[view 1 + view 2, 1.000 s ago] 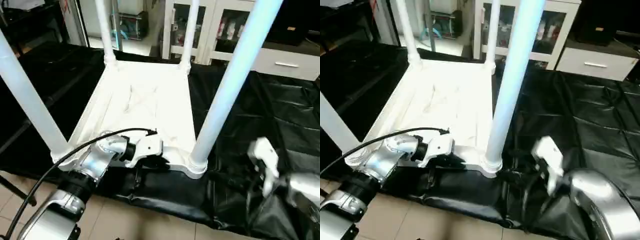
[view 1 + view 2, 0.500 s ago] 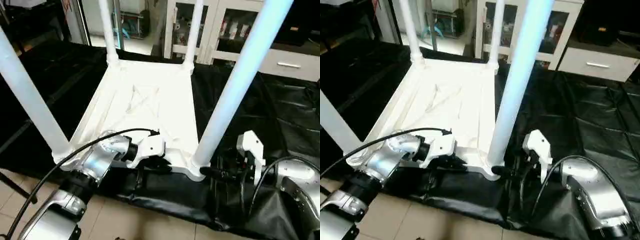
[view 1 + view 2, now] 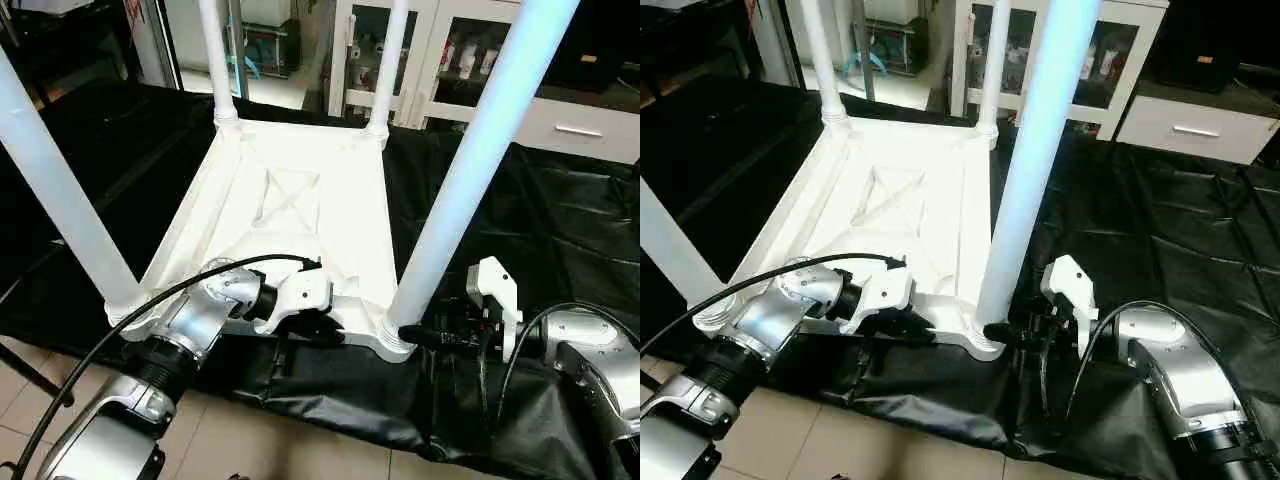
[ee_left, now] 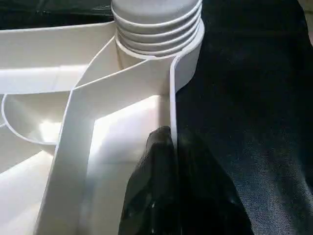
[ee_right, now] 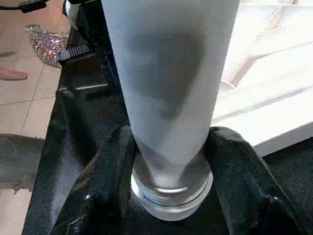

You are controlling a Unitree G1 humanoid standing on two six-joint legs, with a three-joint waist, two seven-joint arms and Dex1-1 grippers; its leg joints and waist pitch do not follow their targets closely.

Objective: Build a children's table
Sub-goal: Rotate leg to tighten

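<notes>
A: The upturned tabletop (image 3: 300, 215) lies on the black sheet (image 3: 560, 230) — left gripper (image 4: 168, 196), fingers pinched on its near rim, right?

B: Yes. Right gripper (image 5: 168, 161), fingers apart, straddles the near-right leg (image 3: 470, 170) — light, stiff, slippery plastic; grip low, near the threads.

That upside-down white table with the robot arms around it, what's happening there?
A humanoid robot is assembling a children's table. The tabletop lies upside down on a black sheet, with four legs standing up in its corner sockets. The left gripper is shut on the tabletop's near rim. The right gripper has its fingers on either side of the base of the near right leg.
</notes>
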